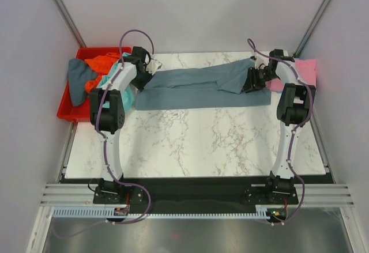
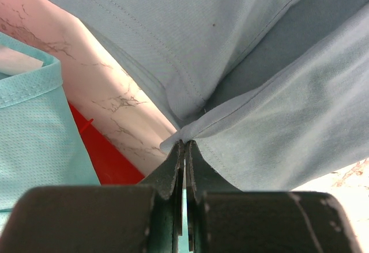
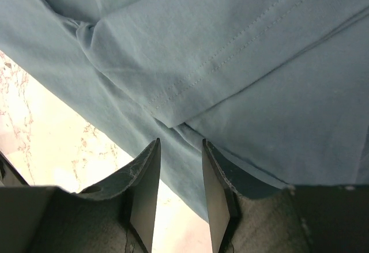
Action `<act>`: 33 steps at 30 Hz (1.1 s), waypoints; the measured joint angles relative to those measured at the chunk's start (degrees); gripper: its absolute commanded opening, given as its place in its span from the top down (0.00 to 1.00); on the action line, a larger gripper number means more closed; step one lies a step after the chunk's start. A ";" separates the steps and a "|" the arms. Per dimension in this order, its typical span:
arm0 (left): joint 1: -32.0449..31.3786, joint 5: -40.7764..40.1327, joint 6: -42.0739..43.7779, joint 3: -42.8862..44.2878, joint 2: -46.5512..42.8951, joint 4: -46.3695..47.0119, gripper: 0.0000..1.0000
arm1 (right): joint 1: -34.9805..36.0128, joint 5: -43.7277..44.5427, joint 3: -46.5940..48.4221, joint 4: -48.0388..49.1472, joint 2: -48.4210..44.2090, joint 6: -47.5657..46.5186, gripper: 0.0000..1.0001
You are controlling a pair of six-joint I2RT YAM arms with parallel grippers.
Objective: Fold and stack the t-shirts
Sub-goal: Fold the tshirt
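Currently the blue-grey shirt lies stretched left-to-right along the table's far edge, left gripper clamped on its left end, right gripper at the right end, fingers apart, hem just ahead.

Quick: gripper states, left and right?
Left gripper: closed, pinching a hem of the blue-grey t-shirt.
Right gripper: open, holding nothing; the same shirt lies just ahead of its jaws.

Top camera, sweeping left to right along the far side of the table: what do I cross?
Red bin → left gripper → blue-grey t-shirt → right gripper → pink t-shirt.
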 measured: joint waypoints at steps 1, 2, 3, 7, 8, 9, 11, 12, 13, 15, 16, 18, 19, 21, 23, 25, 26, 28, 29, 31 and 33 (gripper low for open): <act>-0.04 0.00 0.00 0.00 0.00 0.00 0.98 | 0.11 0.00 0.00 0.00 0.00 -0.04 0.57; -0.04 0.00 0.00 0.00 0.00 -0.02 0.98 | 0.28 -0.02 0.02 0.02 0.00 -0.07 0.57; -0.04 -0.02 0.00 0.00 0.00 -0.02 0.98 | 0.55 -0.02 0.02 0.02 0.00 -0.09 0.57; -0.07 -0.02 0.00 0.00 0.00 -0.02 0.98 | 1.75 -0.07 0.66 -0.13 0.11 -0.04 0.57; -0.07 -0.02 -0.02 0.00 0.00 0.00 0.98 | 2.12 -0.07 1.25 -0.17 0.22 -0.04 0.57; -0.07 -0.02 -0.02 0.00 0.00 0.00 0.98 | 2.49 -0.07 1.77 -0.17 0.31 -0.04 0.57; -0.07 -0.02 -0.02 0.00 0.00 0.00 0.98 | 3.06 -0.07 2.51 -0.13 0.37 -0.02 0.57; -0.07 -0.02 -0.02 0.00 0.00 -0.02 0.98 | 3.28 -0.04 2.84 -0.13 0.42 -0.02 0.58; -0.07 -0.02 0.00 0.00 0.00 0.00 0.98 | 3.56 -0.04 3.08 -0.04 0.44 -0.02 0.58; -0.07 -0.04 -0.02 0.00 0.00 0.00 0.98 | 3.96 -0.02 3.23 0.02 0.48 -0.02 0.58; -0.07 -0.04 -0.02 0.00 0.00 0.00 0.98 | 4.07 0.04 3.28 0.00 0.52 -0.02 0.58; -0.07 -0.04 -0.02 0.00 0.00 0.00 0.98 | 4.11 0.20 3.28 0.00 0.52 -0.04 0.59; -0.07 -0.04 -0.02 0.00 0.00 -0.02 0.98 | 4.07 0.33 3.28 0.00 0.52 -0.09 0.59; -0.07 -0.04 -0.02 0.00 0.00 -0.02 0.98 | 4.00 0.63 3.28 0.02 0.52 -0.31 0.59; -0.11 -0.07 -0.02 0.00 0.00 0.00 0.98 | 4.00 1.31 3.19 0.02 0.50 -0.59 0.59; -0.11 -0.04 -0.02 0.00 0.00 0.00 0.98 | 3.98 1.75 3.04 0.04 0.42 -0.70 0.59; -0.11 -0.04 -0.02 0.00 0.00 0.00 0.98 | 3.96 2.01 2.82 0.07 0.26 -0.74 0.59; -0.11 -0.04 -0.02 0.00 0.00 -0.02 0.98 | 3.89 2.58 2.12 0.04 -0.20 -0.98 0.59; -0.11 -0.04 -0.02 0.00 0.00 0.00 0.98 | 3.89 2.73 1.73 0.04 -0.50 -1.07 0.59; -0.11 -0.04 -0.02 0.00 0.00 0.00 0.98 | 3.89 2.84 1.07 0.00 -0.92 -1.11 0.59; -0.11 -0.04 -0.02 0.00 0.00 -0.02 0.98 | 3.89 2.99 0.92 0.00 -1.05 -1.11 0.59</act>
